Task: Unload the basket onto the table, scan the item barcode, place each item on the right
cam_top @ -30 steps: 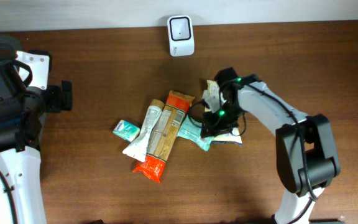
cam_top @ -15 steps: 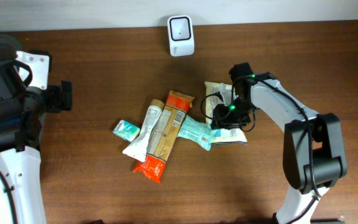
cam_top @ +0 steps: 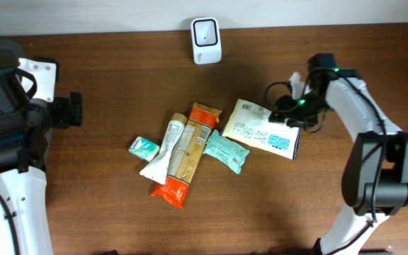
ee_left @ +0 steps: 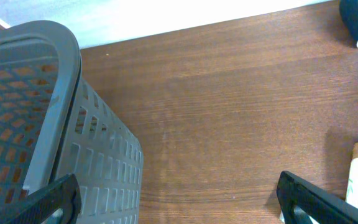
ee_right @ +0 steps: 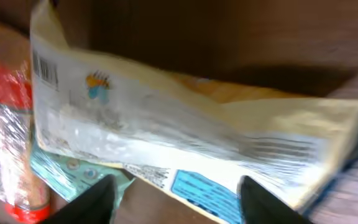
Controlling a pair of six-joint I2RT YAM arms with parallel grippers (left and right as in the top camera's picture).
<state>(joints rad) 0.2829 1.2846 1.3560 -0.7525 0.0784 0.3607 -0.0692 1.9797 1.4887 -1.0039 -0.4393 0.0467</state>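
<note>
A cream packet [cam_top: 259, 127] with a blue label lies flat on the table, right of the pile and below the white scanner [cam_top: 206, 40]. The right wrist view shows it close up [ee_right: 185, 124], blurred, with a barcode [ee_right: 45, 68] at its upper left corner. My right gripper [cam_top: 287, 113] hangs at the packet's right end. Its fingers stand apart at the bottom of the right wrist view [ee_right: 182, 202], open, with the packet's edge just beyond them. My left gripper [ee_left: 179, 205] is wide open over bare wood at the far left [cam_top: 71, 110], with nothing in it.
A pile sits mid-table: a teal packet [cam_top: 226, 152], a long orange-ended pasta pack [cam_top: 188, 152], a white tube [cam_top: 163, 149] and a small teal pack [cam_top: 144, 147]. A grey slotted basket [ee_left: 55, 124] stands right beside my left gripper.
My right gripper has moved right and up from the pile, leaving the cream packet about where it was. The packet now lies flat and spread out, and the jaws have widened. The left arm is still.
</note>
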